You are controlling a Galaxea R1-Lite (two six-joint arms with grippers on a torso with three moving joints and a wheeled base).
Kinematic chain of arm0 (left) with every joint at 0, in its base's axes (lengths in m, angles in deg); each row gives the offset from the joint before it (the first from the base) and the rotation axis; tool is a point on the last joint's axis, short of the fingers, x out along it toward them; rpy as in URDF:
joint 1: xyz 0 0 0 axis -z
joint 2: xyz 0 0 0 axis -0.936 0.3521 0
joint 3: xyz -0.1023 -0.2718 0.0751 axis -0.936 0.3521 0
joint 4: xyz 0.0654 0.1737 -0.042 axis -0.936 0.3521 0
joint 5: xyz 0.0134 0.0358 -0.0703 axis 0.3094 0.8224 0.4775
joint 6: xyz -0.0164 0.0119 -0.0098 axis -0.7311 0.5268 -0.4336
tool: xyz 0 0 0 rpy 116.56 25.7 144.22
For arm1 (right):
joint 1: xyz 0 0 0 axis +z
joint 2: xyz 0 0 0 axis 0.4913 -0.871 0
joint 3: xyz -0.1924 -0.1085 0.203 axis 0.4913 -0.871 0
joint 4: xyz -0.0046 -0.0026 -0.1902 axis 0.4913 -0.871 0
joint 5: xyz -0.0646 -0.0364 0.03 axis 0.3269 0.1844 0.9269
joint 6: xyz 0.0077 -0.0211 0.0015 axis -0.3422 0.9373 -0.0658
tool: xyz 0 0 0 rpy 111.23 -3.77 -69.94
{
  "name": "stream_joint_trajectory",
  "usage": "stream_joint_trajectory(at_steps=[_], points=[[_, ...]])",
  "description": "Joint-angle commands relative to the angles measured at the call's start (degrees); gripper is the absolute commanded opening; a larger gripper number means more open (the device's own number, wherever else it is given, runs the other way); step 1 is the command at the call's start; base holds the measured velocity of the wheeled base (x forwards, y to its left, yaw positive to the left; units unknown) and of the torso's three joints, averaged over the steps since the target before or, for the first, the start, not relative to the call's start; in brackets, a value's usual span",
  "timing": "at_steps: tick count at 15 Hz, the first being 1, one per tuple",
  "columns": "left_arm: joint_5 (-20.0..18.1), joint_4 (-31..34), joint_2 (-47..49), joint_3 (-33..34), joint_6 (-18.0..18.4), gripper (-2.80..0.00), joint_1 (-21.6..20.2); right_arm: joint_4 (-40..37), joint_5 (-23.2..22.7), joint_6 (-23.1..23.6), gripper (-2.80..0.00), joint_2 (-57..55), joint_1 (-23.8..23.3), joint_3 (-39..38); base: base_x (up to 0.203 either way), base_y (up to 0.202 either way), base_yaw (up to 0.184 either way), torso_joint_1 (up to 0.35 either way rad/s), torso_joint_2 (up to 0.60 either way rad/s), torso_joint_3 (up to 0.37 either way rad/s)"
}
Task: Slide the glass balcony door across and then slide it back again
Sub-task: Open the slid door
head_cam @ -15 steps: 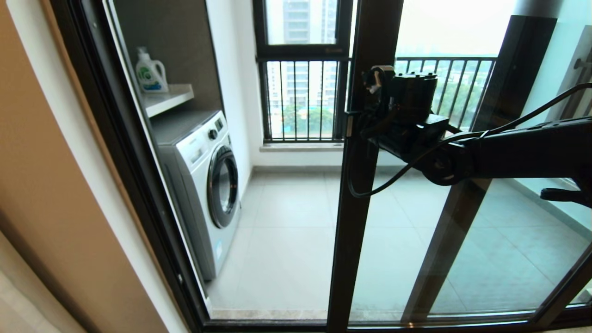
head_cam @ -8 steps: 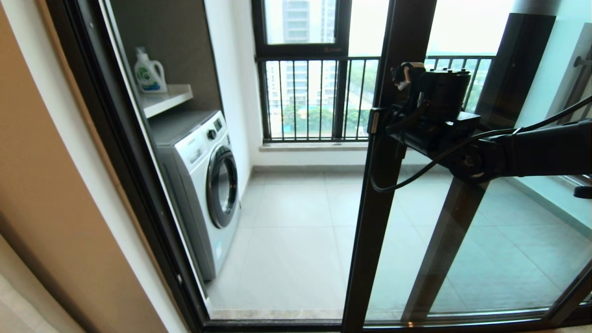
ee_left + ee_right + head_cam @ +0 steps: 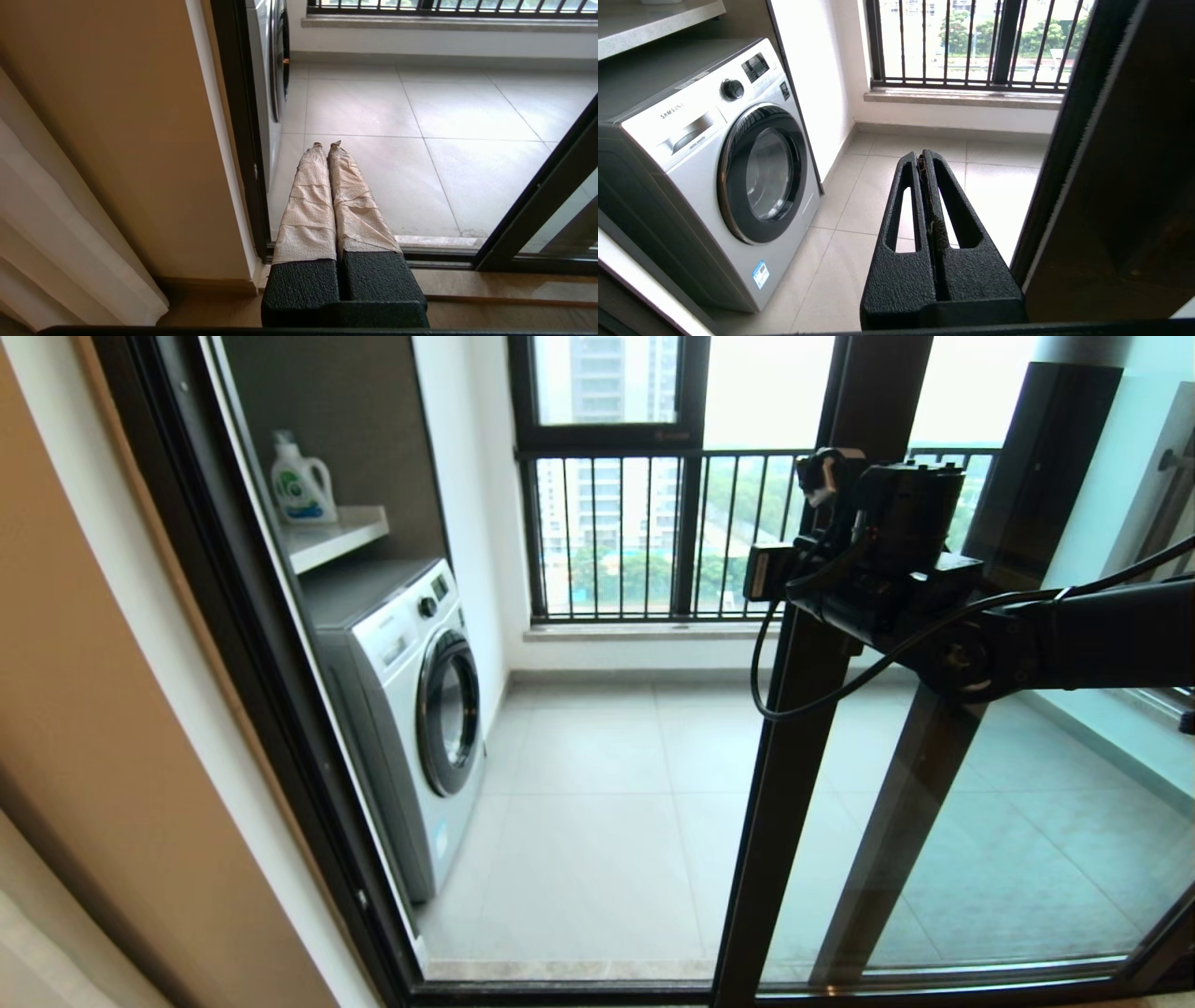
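The glass balcony door (image 3: 794, 784) stands part-way open, and its dark upright runs from floor to ceiling right of centre. No handle shows on it. My right gripper (image 3: 767, 574) is shut and empty at mid height, reaching into the opening. It lies close along the door's leading edge (image 3: 1106, 154). In the right wrist view the black fingers (image 3: 924, 156) press together just beside that edge. My left gripper (image 3: 327, 145) is parked low by the left door frame, its tape-wrapped fingers shut on nothing.
A washing machine (image 3: 411, 709) stands at the left of the balcony under a shelf (image 3: 341, 532) with a detergent bottle (image 3: 303, 481). The barred window (image 3: 607, 523) is at the back. A second dark-framed glass panel (image 3: 934, 775) stands behind the door. The floor track (image 3: 444, 255) crosses the threshold.
The door's upright has slid to the right and the opening is wider. My right gripper has moved right along with it, still shut. The railing bars now show through the gap.
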Motion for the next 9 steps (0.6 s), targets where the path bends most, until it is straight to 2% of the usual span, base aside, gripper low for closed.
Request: stream_joint_trajectory(at_steps=[1, 9], points=[[0.06, 0.04, 0.09, -0.01, -0.04, -2.80, 0.00, 0.18, -0.01, 0.06, -2.80, -1.06, -1.86, 0.54, 0.000, 0.000, 0.000, 0.000, 0.00, 0.000], [0.03, 0.04, 0.09, -0.01, -0.04, -2.80, 0.00, 0.18, -0.86, 0.11, -2.80, -1.83, -7.68, 0.98, 0.000, 0.000, 0.000, 0.000, 0.00, 0.000]])
